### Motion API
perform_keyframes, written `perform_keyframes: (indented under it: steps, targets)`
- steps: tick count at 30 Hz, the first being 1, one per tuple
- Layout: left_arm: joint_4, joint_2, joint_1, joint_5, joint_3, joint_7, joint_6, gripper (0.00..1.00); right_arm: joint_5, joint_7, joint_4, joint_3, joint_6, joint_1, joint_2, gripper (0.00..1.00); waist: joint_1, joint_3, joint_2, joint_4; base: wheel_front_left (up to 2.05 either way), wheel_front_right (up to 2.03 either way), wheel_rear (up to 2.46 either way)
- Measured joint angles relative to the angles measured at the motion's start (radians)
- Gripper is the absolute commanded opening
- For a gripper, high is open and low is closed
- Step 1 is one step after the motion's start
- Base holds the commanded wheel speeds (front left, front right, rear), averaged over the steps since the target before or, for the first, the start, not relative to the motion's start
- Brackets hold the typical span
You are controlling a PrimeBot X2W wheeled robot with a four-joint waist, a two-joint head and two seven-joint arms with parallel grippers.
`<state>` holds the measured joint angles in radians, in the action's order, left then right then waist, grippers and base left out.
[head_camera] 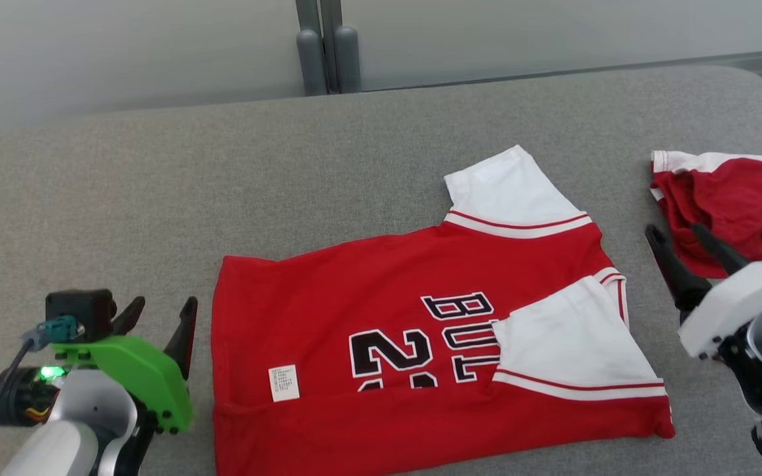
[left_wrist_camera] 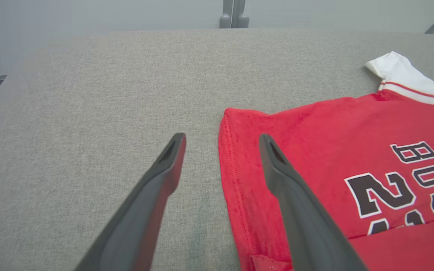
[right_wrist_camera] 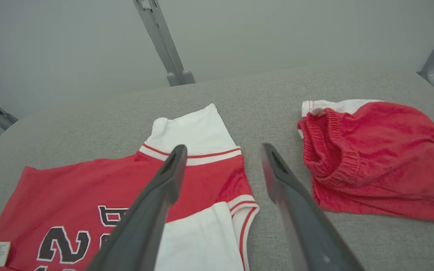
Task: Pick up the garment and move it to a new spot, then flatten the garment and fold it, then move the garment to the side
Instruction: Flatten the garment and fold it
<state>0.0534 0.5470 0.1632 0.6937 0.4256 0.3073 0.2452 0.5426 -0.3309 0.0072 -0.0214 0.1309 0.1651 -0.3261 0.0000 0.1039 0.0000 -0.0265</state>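
Observation:
The garment (head_camera: 387, 291) is a red jersey with white sleeves and black lettering, lying flat on the grey padded table (head_camera: 156, 185). Its near edge is folded up over the number and one sleeve is folded in across the front. My left gripper (head_camera: 163, 305) stands open just left of the jersey's hem, holding nothing. In the left wrist view the gripper (left_wrist_camera: 221, 136) straddles the hem of the garment (left_wrist_camera: 315, 128), one finger over the cloth. My right gripper (head_camera: 674, 230) is open and empty, right of the collar end. In the right wrist view that gripper (right_wrist_camera: 224, 146) hangs above bare table between the garment (right_wrist_camera: 70, 184) and the red shorts.
Red shorts with a white band (head_camera: 731, 198) lie crumpled at the table's right end, just beyond my right gripper, and the shorts (right_wrist_camera: 382, 150) sit right of its fingers. Grey metal posts (head_camera: 328, 46) rise behind the far edge. Bare table stretches to the left and back.

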Motion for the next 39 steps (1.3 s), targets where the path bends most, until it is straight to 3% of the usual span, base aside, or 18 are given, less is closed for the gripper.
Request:
perform_keyframes:
  steps: [10,20,25,39]
  targets:
    - [-0.149,-0.097,0.196,-0.031,0.063,-0.035,-0.066,1.00,0.036,0.152,0.249,0.174,0.000,0.334,-0.090,1.00,0.0000,0.136,0.0000,0.018,0.00,0.00,0.00]
    - [-0.215,-0.158,0.341,-0.081,0.126,-0.047,-0.122,1.00,0.133,0.155,0.514,0.381,0.000,0.631,-0.155,1.00,0.0001,0.266,0.0000,0.076,0.00,0.00,0.00]
    - [-0.223,-0.163,0.370,-0.088,0.133,-0.053,-0.126,1.00,0.190,0.139,0.598,0.502,0.000,0.729,-0.181,1.00,0.0001,0.321,0.0000,0.104,0.00,0.00,0.00]
    - [-0.187,-0.168,0.399,-0.091,0.152,-0.041,-0.135,1.00,0.339,0.140,0.779,0.665,0.000,0.873,-0.172,1.00,0.0001,0.391,0.0000,0.126,0.00,0.00,0.00]
